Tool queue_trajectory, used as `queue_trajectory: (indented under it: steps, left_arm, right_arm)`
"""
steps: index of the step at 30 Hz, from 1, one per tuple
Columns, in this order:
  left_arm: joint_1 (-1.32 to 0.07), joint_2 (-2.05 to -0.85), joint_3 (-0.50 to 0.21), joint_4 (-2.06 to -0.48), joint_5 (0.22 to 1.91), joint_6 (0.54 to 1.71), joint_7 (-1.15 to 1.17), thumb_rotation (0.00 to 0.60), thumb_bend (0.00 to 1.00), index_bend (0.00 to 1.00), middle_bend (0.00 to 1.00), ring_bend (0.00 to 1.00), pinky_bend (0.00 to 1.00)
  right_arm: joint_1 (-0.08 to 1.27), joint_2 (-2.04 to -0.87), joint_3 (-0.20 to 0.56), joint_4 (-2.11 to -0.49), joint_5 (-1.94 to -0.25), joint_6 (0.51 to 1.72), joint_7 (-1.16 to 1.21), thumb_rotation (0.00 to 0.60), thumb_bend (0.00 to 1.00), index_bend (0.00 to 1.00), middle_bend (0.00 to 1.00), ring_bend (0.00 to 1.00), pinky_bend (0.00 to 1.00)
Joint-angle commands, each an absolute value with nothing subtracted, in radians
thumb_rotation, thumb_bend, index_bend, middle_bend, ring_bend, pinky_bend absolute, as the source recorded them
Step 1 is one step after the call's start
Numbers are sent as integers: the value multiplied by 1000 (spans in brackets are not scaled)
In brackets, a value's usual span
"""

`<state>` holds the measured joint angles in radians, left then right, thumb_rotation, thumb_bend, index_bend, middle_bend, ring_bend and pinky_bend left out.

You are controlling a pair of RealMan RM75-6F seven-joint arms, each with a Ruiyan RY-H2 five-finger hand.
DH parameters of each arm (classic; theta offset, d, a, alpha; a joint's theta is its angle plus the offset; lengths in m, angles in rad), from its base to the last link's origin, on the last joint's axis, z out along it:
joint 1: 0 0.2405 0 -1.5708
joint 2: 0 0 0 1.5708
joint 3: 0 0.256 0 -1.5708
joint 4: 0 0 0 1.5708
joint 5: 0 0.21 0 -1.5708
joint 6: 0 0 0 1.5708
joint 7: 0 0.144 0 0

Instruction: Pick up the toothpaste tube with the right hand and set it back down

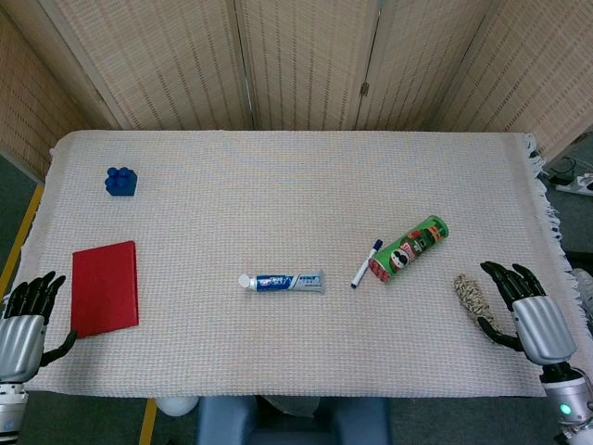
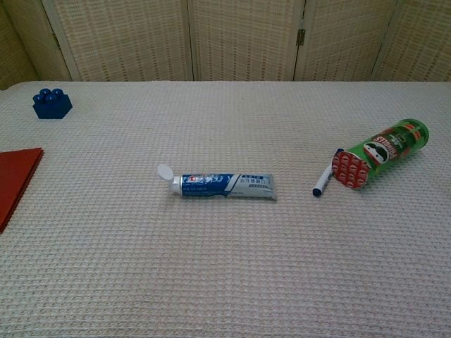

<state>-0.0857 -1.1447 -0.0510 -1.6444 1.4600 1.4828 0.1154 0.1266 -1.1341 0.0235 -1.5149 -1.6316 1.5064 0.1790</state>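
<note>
At the near edge of the worktop [image 1: 278, 176], the right robot hand [image 1: 524, 301] hovers at the right corner, palm down, fingers spread and holding nothing. Below its fingers lies a small woven, straw-coloured bundle [image 1: 472, 296]; whether they touch it cannot be told. At the opposite near corner the left robot hand [image 1: 26, 311] hovers over the cloth's edge, fingers also apart and holding nothing. Neither hand appears in the chest view.

Just beyond the left robot hand lies a flat red book [image 1: 105, 286]. Near the middle of the worktop, well apart from both hands, the toothpaste tube [image 1: 285, 282] lies flat on the woven cloth, its white flip cap open and pointing left, its crimped end to the right. Further right lies a marker with a blue cap [image 1: 365, 262], and next to it a green Pringles can [image 1: 409, 247] on its side, red lid toward the near side. Far back on the left stands a blue toy brick [image 1: 120, 181]. Behind the worktop stands a woven folding screen [image 1: 306, 56].
</note>
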Motion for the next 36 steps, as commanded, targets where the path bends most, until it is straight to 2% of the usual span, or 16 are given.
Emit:
queue_trajectory:
  steps: [1, 11, 20, 22, 28, 32, 36]
  left_arm:
    - [-86, -1144, -51, -1644, 1459, 1482, 115, 600, 363, 49, 61, 68, 0]
    - [-84, -1141, -51, -1649, 1465, 1488, 104, 600, 363, 49, 61, 68, 0]
    - [-85, -1134, -50, -1660, 1475, 1491, 100, 600, 363, 47, 61, 68, 0]
    - [-83, -1130, -49, -1666, 1480, 1497, 100, 600, 363, 46, 61, 68, 0]
    - [-76, -1126, -46, -1668, 1480, 1504, 90, 600, 363, 46, 61, 68, 0]
    - [-72, -1123, -45, -1667, 1481, 1510, 82, 600, 363, 46, 61, 68, 0]
    - [-70, -1120, -42, -1662, 1483, 1509, 71, 600, 364, 46, 61, 68, 0]
  right_arm:
    - [129, -1135, 22, -1515, -1632, 1502, 179, 600, 343, 125, 167, 200, 106]
    - [157, -1120, 38, -1574, -1637, 1477, 111, 600, 343, 125, 191, 237, 144]
    - [291, -1132, 86, -1708, -1613, 1295, -25, 600, 343, 125, 191, 249, 198]
    - [386, -1177, 122, -1760, -1573, 1161, -93, 600, 343, 125, 190, 249, 205]
    - [540, -1330, 184, -1789, -1400, 963, -313, 600, 344, 107, 169, 235, 208]
    - [640, -1449, 217, -1756, -1264, 883, -460, 600, 343, 100, 166, 230, 212]
    - [727, -1570, 244, -1693, -1125, 866, -595, 600, 343, 133, 201, 261, 233]
